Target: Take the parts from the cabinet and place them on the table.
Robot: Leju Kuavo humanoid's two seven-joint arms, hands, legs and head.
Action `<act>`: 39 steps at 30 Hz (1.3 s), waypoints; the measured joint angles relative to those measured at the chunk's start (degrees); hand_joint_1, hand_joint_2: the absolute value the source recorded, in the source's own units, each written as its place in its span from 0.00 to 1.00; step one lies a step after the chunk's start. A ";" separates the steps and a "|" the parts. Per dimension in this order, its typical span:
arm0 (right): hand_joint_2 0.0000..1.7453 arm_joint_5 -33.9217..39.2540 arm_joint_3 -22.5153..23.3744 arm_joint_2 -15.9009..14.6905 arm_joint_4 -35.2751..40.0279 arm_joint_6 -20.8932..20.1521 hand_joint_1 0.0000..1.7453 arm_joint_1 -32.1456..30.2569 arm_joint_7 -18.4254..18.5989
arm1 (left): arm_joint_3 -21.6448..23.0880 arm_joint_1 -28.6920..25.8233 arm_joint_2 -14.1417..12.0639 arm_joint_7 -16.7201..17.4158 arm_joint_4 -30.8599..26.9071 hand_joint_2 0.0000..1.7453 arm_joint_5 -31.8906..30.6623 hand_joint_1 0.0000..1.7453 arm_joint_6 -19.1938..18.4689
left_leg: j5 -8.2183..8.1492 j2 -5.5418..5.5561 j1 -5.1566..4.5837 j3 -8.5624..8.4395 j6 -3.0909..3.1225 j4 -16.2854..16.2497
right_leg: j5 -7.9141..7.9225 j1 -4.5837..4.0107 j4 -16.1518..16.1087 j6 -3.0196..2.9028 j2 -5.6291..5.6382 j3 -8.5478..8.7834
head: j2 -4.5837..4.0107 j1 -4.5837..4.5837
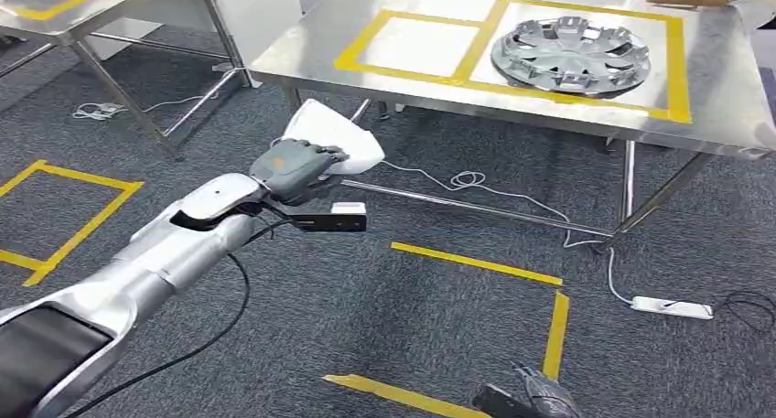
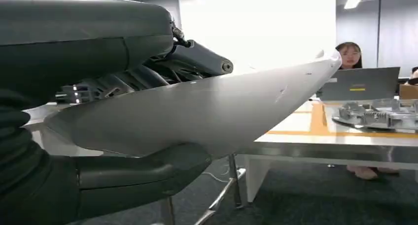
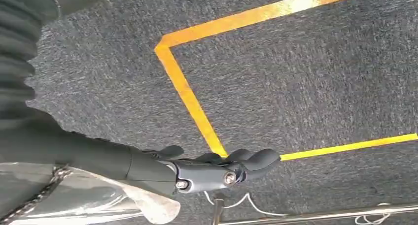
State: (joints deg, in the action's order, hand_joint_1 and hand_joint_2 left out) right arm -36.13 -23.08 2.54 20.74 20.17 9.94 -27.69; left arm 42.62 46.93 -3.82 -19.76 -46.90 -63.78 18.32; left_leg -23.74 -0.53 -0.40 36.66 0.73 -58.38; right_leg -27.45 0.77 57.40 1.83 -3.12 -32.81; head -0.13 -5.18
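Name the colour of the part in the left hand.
White part, gripped by left hand; clearest in head view.

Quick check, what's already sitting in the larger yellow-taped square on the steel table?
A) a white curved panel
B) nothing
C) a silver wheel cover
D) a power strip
C: the silver spoked wheel cover lies inside the larger yellow-taped square on the stainless steel table, while the white curved plastic panel is off the table, held in the left hand.
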 joint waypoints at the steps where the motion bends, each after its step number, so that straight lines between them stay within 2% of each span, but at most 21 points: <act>1: 1.00 0.09 0.09 0.00 0.00 0.00 0.00 0.00 0.04 | 0.00 0.00 0.02 -0.02 0.02 1.00 0.02 1.00 0.00 | -0.04 -0.01 -0.04 0.01 0.04 -0.11 | 0.04 0.03 -0.07 0.06 0.00 0.02 | 0.00 0.00; 8: 1.00 0.26 0.46 0.00 0.00 -0.02 0.00 0.00 0.11 | 0.00 0.00 -0.02 -0.07 0.15 1.00 0.13 1.00 0.02 | -0.38 -0.02 -0.35 0.06 0.60 -0.35 | -0.03 0.36 -0.08 0.59 -0.06 0.15 | 0.00 0.00; 10: 1.00 0.26 0.64 0.00 0.02 -0.02 0.00 0.06 0.11 | 0.00 0.04 -0.07 -0.07 0.15 1.00 0.18 1.00 0.04 | -0.39 -0.01 -0.44 -0.07 0.96 -0.19 | 0.10 0.44 -0.52 0.94 -0.09 0.38 | 0.00 -0.04; 11: 1.00 0.26 0.66 0.00 0.07 -0.02 0.00 0.09 0.11 | -0.02 0.10 0.00 -0.07 0.15 1.00 0.18 1.00 0.04 | 0.10 -0.11 0.12 -0.77 1.48 0.94 | -0.24 0.36 -0.41 1.23 0.24 0.46 | 0.00 0.02; 13: 1.00 0.31 0.77 -0.33 0.04 0.04 0.00 0.10 0.11 | 0.00 0.53 0.22 -0.07 0.15 1.00 0.18 1.00 0.09 | 0.19 -0.36 0.26 -1.21 1.92 1.46 | -2.69 0.40 3.68 1.12 2.40 -1.79 | 0.00 0.15; 15: 1.00 0.31 0.77 -0.35 0.02 0.04 0.00 -0.12 0.11 | 0.11 0.59 0.63 -0.13 0.15 1.00 0.18 1.00 0.07 | 0.04 -0.40 0.17 -1.21 2.09 1.45 | -6.39 0.45 13.34 1.13 2.97 -6.94 | 0.00 0.28; 16: 1.00 0.31 0.77 -0.48 0.02 0.04 0.00 -0.28 0.09 | 0.17 0.47 0.79 -0.17 0.15 1.00 0.18 1.00 0.07 | -0.02 -0.42 0.13 -1.21 2.12 1.42 | -7.25 0.42 17.10 1.22 3.01 -9.30 | 0.00 0.39; 17: 1.00 0.31 0.79 -0.61 0.00 0.07 0.00 -0.38 0.09 | 0.20 0.34 0.89 -0.20 0.17 1.00 0.18 1.00 0.07 | -0.14 -0.49 0.13 -1.29 2.01 1.41 | -6.50 0.44 17.91 1.27 3.01 -10.37 | 0.00 0.31; 18: 1.00 0.31 0.81 -0.70 0.00 0.09 0.00 -0.41 0.09 | 0.20 0.30 0.92 -0.20 0.20 1.00 0.18 1.00 0.04 | -0.28 -0.62 0.19 -1.40 1.86 1.33 | -4.47 0.47 16.01 1.31 2.94 -9.95 | 0.00 0.35; 20: 1.00 0.28 0.90 -0.87 0.00 0.13 0.00 -0.30 0.09 | 0.20 0.37 1.05 -0.20 0.20 1.00 0.18 1.00 0.04 | -1.00 -1.02 0.51 -1.63 1.20 0.61 | 1.67 0.57 6.26 1.43 1.91 -5.99 | 0.00 0.35; 21: 1.00 0.22 0.94 -0.90 0.00 0.18 0.00 -0.21 0.09 | 0.20 0.40 1.07 -0.20 0.20 1.00 0.18 1.00 0.04 | -1.59 -1.27 0.43 -1.64 0.71 -0.04 | 2.72 0.44 2.08 1.62 -0.12 -4.24 | 0.00 0.37; 22: 1.00 0.04 0.94 -0.83 0.02 0.24 0.00 0.05 0.07 | 0.17 0.46 1.01 -0.20 0.20 1.00 0.22 1.00 0.04 | -1.97 -1.45 -0.09 -1.32 0.25 -0.76 | 1.82 -0.20 1.32 1.22 -0.90 -3.15 | 0.00 0.92; 23: 1.00 -0.04 0.94 -0.83 0.02 0.33 0.00 0.19 0.11 | 0.17 0.43 0.96 -0.20 0.22 1.00 0.20 1.00 0.00 | -1.96 -1.62 -0.20 -1.28 0.17 -0.70 | 1.74 -0.01 1.82 0.36 -0.33 -3.62 | 0.00 0.76; 26: 1.00 -0.18 0.98 -0.83 0.02 0.39 0.00 -0.10 0.07 | 0.17 0.47 0.96 -0.20 0.26 1.00 0.20 1.00 -0.02 | -2.68 -3.01 -0.12 -1.52 -0.24 -0.97 | 1.66 0.18 2.03 -0.49 1.10 -3.73 | 0.00 0.44; 27: 1.00 -0.22 1.01 -0.83 0.02 0.44 0.00 -0.10 0.04 | 0.13 0.47 0.90 -0.20 0.26 1.00 0.20 1.00 -0.02 | -3.53 -1.83 0.13 -1.29 -0.67 -1.89 | 1.64 0.27 1.96 -0.84 1.43 -3.64 | 0.00 0.39; 29: 1.00 -0.26 1.20 -0.85 0.02 0.59 0.00 0.06 0.04 | 0.13 0.52 0.70 -0.20 0.28 1.00 0.24 1.00 0.00 | -7.07 -0.33 0.44 1.65 -1.18 -8.65 | 1.54 0.33 1.96 -1.20 2.14 -3.45 | 0.00 0.35; 31: 1.00 -0.44 1.20 -0.85 0.02 0.63 0.00 -0.03 0.00 | 0.17 0.23 0.57 -0.22 0.42 1.00 0.24 1.00 -0.02 | -10.09 -0.14 0.46 5.87 -1.33 -17.20 | 1.35 0.28 1.98 -1.47 2.82 -3.19 | 0.00 0.31; 33: 1.00 -0.48 1.20 -0.85 0.02 0.68 0.00 -0.21 0.00 | 0.17 0.00 0.46 -0.24 0.55 1.00 0.24 1.00 -0.02 | -8.28 -0.01 0.45 6.68 -0.98 -17.58 | 1.14 0.19 1.99 -1.62 3.42 -2.81 | 0.00 0.28; 36: 1.00 -0.48 1.20 -0.85 0.02 0.74 0.00 -0.14 0.00 | 0.13 0.22 0.41 -0.24 0.55 1.00 0.26 1.00 -0.02 | 0.21 0.18 0.02 1.19 0.74 -3.84 | 0.74 -0.11 1.90 -1.60 3.99 -1.94 | 0.00 0.31; 37: 1.00 -0.50 1.20 -0.85 0.02 0.79 0.00 -0.16 0.00 | 0.11 0.27 0.35 -0.24 0.55 1.00 0.26 1.00 -0.02 | -0.14 0.28 -0.15 0.51 1.22 -2.51 | 0.67 -0.01 1.78 -1.57 3.99 -1.93 | 0.00 0.39; 39: 1.00 -0.50 1.20 -0.85 0.02 0.79 0.00 -0.16 0.00 | 0.11 0.27 0.35 -0.24 0.55 1.00 0.26 1.00 -0.02 | -0.14 0.28 -0.15 0.51 1.22 -2.51 | 0.67 -0.01 1.78 -1.57 3.99 -1.93 | 0.00 0.39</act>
State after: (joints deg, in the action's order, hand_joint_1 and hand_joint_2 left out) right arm -36.63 -21.88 1.68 20.76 20.96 9.79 -27.69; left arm 42.73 47.20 -3.47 -20.00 -46.36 -63.52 18.29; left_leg -23.88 -0.26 -0.55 37.18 1.95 -60.90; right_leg -26.77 0.77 59.19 0.26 0.87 -34.75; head -0.13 -4.79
